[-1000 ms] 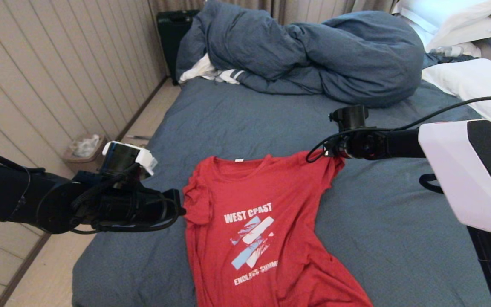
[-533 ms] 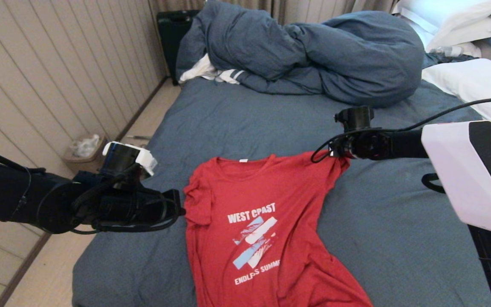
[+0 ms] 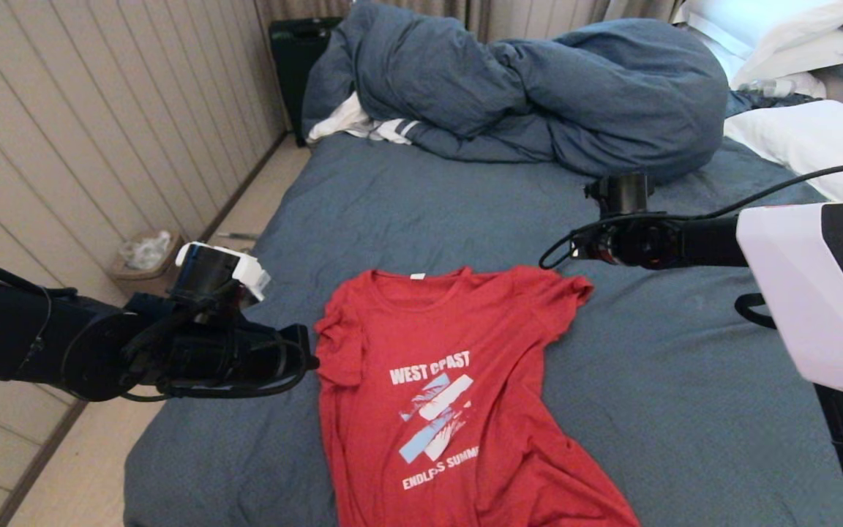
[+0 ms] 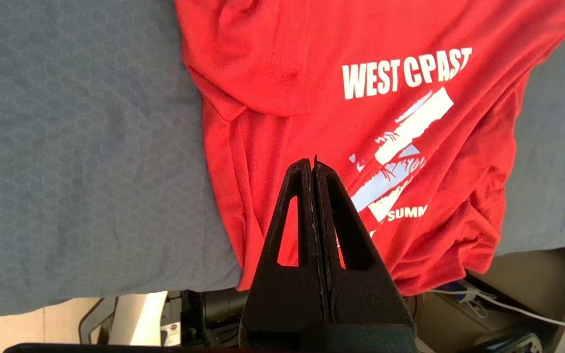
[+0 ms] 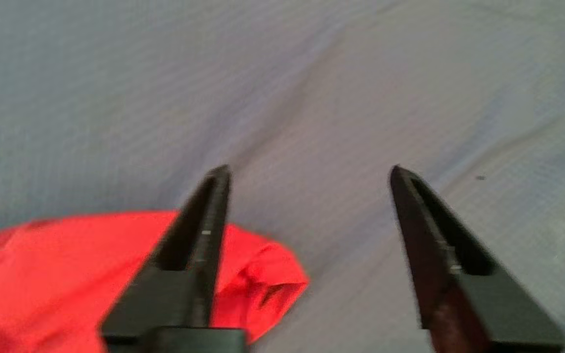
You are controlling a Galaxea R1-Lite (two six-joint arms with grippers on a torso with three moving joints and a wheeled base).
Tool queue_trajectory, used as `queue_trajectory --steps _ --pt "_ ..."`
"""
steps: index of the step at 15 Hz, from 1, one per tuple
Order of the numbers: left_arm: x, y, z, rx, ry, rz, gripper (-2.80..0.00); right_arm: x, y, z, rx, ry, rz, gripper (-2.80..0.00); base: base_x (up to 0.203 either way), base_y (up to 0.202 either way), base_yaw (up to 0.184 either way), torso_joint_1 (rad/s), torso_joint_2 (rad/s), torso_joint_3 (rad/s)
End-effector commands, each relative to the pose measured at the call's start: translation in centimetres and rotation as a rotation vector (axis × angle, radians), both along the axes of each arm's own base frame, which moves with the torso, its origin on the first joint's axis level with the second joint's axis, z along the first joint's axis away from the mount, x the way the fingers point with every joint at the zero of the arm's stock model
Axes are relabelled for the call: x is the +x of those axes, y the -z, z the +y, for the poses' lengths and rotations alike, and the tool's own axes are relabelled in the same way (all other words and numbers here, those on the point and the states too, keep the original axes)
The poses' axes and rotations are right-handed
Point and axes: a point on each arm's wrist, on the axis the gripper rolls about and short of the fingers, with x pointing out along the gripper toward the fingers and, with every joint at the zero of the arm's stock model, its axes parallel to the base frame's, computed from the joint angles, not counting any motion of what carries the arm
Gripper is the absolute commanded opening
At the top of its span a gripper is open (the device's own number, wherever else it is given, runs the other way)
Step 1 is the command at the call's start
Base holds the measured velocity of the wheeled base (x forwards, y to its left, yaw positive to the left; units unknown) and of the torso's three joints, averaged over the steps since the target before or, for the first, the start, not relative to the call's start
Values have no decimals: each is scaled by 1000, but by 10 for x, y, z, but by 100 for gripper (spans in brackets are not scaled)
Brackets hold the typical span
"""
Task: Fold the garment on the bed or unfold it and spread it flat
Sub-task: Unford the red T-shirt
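Observation:
The garment [image 3: 436,410], a red T-shirt, lies print side up on the bed [image 3: 465,212], collar toward the far side. Its lower hem bunches near the bed's front edge. My right gripper [image 5: 309,169] hangs open and empty over the sheet, just beyond the right sleeve [image 5: 263,279], which rests crumpled on the bed. In the head view the right gripper [image 3: 581,252] sits above and slightly past that sleeve [image 3: 564,293]. My left gripper [image 3: 312,361] hovers beside the folded-in left sleeve [image 3: 337,344]. The left gripper [image 4: 313,162] is shut with nothing in it, above the garment [image 4: 361,122].
A bunched blue-grey duvet [image 3: 538,88] fills the far end of the bed, with a white striped cloth [image 3: 363,126] tucked under it. White pillows [image 3: 817,139] lie at the far right. A waste bin [image 3: 147,256] stands by the panelled wall on the left.
My right gripper has let go of the right sleeve, opened and moved only slightly away. The sleeve has dropped onto the sheet. The left arm has not moved.

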Motion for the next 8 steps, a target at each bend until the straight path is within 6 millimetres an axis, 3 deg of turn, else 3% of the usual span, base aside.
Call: queue_trajectory --steps 1,2,5,8 --pt "0 0 0 -3 -1 2 -280 -4 -12 -7 10 17 -27 0 0 0 0 0 0 0" --pt "-1 -1 0 -4 -1 -1 -280 -10 -24 -7 25 19 -50 -280 0 0 0 0 0 0" --pt "0 0 0 -3 -1 2 -280 -36 -45 5 139 -130 -19 -280 0 0 0 0 0 0" --pt "6 -9 -8 -10 5 -37 -280 -71 -64 26 296 -285 174 -280 0 0 0 0 0 0"
